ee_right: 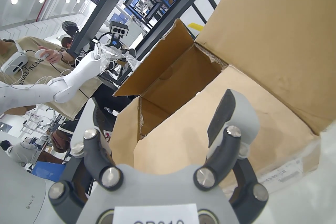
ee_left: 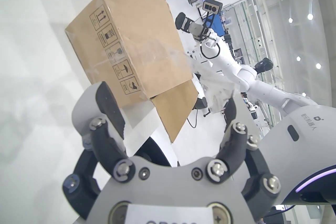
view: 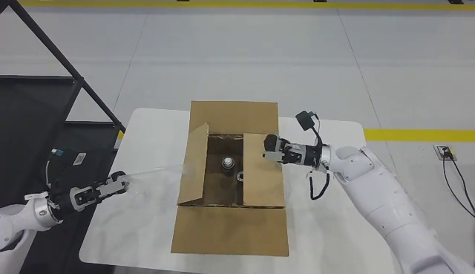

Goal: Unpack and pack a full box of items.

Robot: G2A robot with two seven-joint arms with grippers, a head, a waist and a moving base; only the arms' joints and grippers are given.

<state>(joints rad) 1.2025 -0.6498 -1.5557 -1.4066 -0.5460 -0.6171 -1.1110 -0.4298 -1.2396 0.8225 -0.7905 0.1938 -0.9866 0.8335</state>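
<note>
So the cardboard box (view: 230, 233) sits open in the middle of the white counter (view: 148, 222). Its far and near flaps are folded out flat. The left flap (view: 194, 166) stands up tilted, and the right flap (view: 263, 171) lies partway over the opening. Down inside there's a dark bottle with a pale cap (view: 229, 162) standing upright, and just beside it a smaller round thing (view: 240, 175). It's pretty dim in there, so I can't really say what that second one is. The left tool (view: 119, 181) hangs over the left edge of the counter, well apart from the box, with its fingers spread wide. A strip of clear plastic film (view: 159, 173) stretches from it across to the box's left side. In the left wrist view the film is bunched up against one fingertip, so it looks stuck there rather than pinched. The right tool (view: 269, 148) is on the other side, right above the far end of the right flap, also spread wide and gripping nothing. In the right wrist view the cardboard of that flap runs below and between its two fingers (ee_right: 228, 109).
</note>
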